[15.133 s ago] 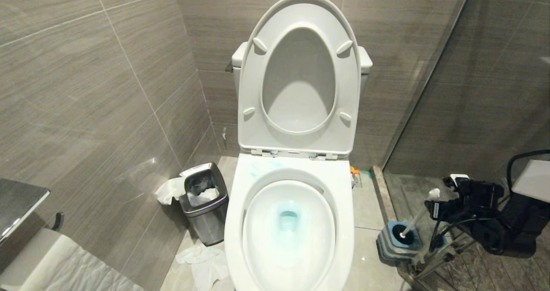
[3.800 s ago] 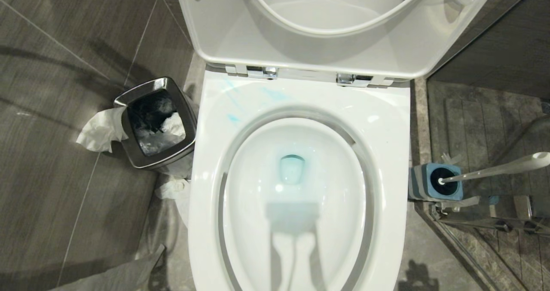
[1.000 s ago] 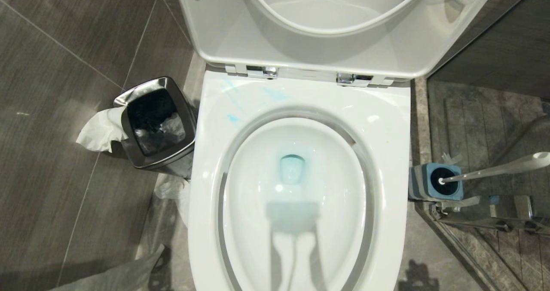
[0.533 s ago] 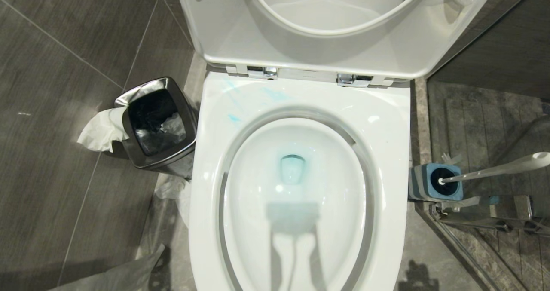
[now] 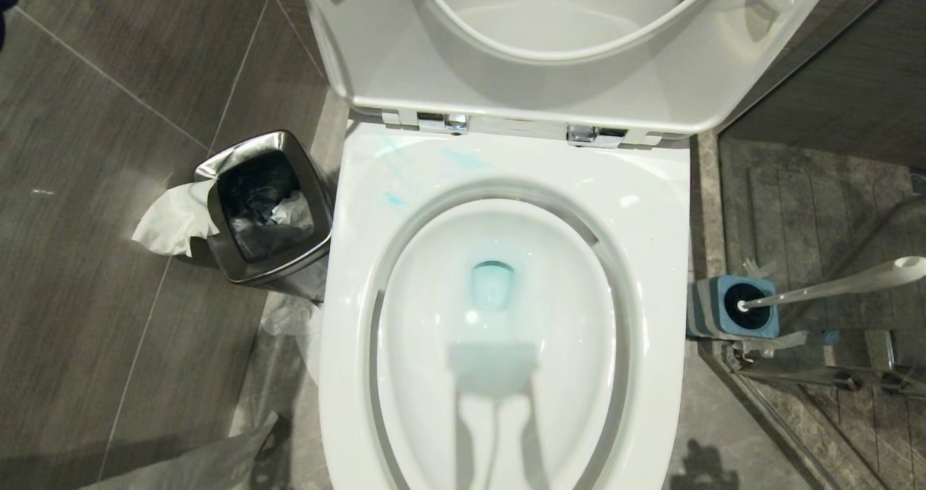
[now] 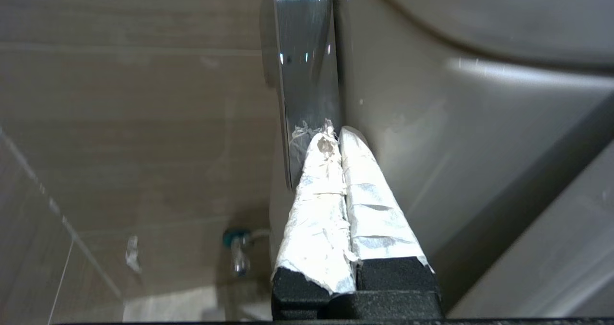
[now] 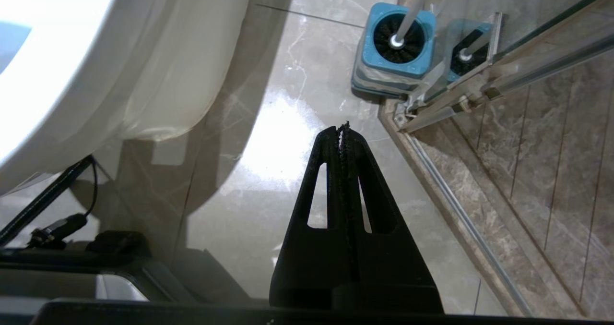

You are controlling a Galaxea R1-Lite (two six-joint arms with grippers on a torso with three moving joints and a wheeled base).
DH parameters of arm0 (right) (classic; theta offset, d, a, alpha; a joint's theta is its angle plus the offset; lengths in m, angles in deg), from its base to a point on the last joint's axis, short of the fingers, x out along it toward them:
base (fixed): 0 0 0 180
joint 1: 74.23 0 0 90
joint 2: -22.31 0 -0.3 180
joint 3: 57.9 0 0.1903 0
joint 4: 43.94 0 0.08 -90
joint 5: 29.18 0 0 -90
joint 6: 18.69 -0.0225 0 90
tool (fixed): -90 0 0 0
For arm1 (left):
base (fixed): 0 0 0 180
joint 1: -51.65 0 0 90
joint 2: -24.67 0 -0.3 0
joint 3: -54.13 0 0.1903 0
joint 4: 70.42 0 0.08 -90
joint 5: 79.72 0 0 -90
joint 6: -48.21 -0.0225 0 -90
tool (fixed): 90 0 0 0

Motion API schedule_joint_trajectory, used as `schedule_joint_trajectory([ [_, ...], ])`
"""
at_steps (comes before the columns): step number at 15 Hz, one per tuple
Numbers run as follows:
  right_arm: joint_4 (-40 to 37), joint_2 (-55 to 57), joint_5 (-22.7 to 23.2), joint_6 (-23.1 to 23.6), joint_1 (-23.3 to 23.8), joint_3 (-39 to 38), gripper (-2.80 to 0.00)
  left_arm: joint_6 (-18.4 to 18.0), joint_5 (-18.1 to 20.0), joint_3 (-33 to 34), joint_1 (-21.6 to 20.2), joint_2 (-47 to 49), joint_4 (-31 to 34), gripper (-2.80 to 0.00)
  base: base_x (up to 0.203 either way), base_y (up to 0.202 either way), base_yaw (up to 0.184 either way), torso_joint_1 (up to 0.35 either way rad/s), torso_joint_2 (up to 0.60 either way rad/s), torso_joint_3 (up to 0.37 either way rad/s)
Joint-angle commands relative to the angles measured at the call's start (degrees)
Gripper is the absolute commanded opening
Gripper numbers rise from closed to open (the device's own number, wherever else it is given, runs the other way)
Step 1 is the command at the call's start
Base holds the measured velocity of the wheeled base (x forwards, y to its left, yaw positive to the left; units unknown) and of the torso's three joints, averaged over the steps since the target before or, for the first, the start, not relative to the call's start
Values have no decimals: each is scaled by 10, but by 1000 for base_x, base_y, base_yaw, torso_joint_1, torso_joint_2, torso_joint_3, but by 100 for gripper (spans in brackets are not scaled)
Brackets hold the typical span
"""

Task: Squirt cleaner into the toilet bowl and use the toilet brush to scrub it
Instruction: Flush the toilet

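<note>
- Standing alone at the centre of the head view, one toilet bowl (image 5: 506,186) is glossy white with a broad squarish rim, its seat and lid (image 5: 564,48) raised upright behind two chrome hinges (image 5: 443,121).
- One patch of cleaner (image 5: 394,199) shows as pale turquoise smears on the rear left of the rim, and the small pool of water (image 5: 492,284) at the bottom of the basin carries a teal tint.
- One toilet brush (image 5: 832,287) leans on the floor to the bowl's right, its slim whitish handle slanting away and its black bristle head seated in one square blue-grey holder (image 5: 734,307); a second holder-and-brush shape beside it in the right wrist view looks like a reflection in the glass partition.
- One steel waste bin (image 5: 266,208) stands just left of the bowl with white tissue (image 5: 172,218) draped over its edge.
- Two pincers are seen: the left pincer (image 6: 333,133), its fingers wrapped in white tape and pressed together on nothing, sits with its tips at a chrome lever (image 6: 304,75) on the white tank; whether they touch is unclear. The right pincer (image 7: 343,130), black and closed empty, hangs over the floor near the holder.
- Compared with a second ago, a dark edge now enters the top left corner of the head view, and the bowl and brush lie as they did.
</note>
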Motion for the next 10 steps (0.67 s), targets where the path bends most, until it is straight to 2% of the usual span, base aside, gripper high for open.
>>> schedule_joint_trajectory([
  [1, 0, 0, 0, 0, 0, 0, -280, -10, 0, -29, 0, 25, -3, -280, 0, 0, 0, 0, 0, 0],
  [10, 0, 0, 0, 0, 0, 0, -280, -17, -1, -31, -3, 24, 8, -280, 0, 0, 0, 0, 0, 0],
])
